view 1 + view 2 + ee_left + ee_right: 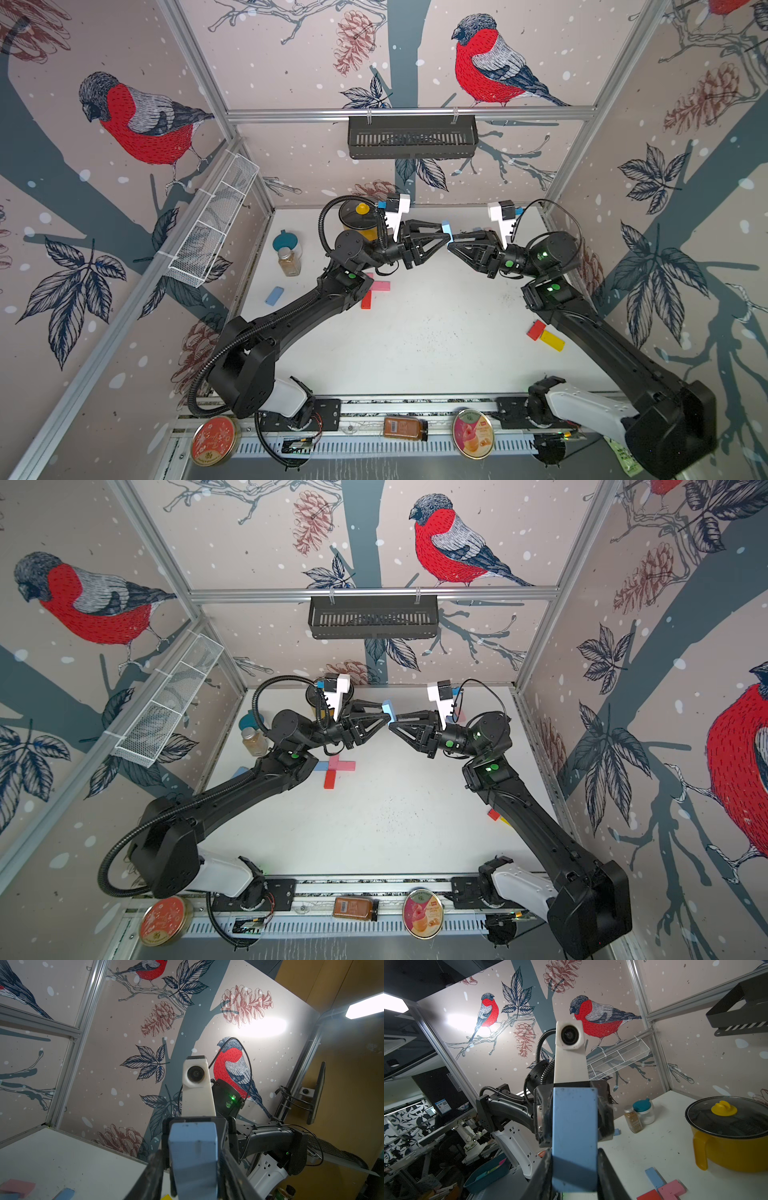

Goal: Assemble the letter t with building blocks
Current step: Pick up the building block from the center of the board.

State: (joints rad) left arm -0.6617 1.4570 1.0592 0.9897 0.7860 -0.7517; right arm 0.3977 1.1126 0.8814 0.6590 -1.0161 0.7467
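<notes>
The right pincer (pixel 574 1167) clamps the blue block (pixel 574 1115) in mid-air between the two pincers, the left pincer (pixel 193 1172) we cannot tell; seemingly stiff and light, pinch its flat faces
</notes>
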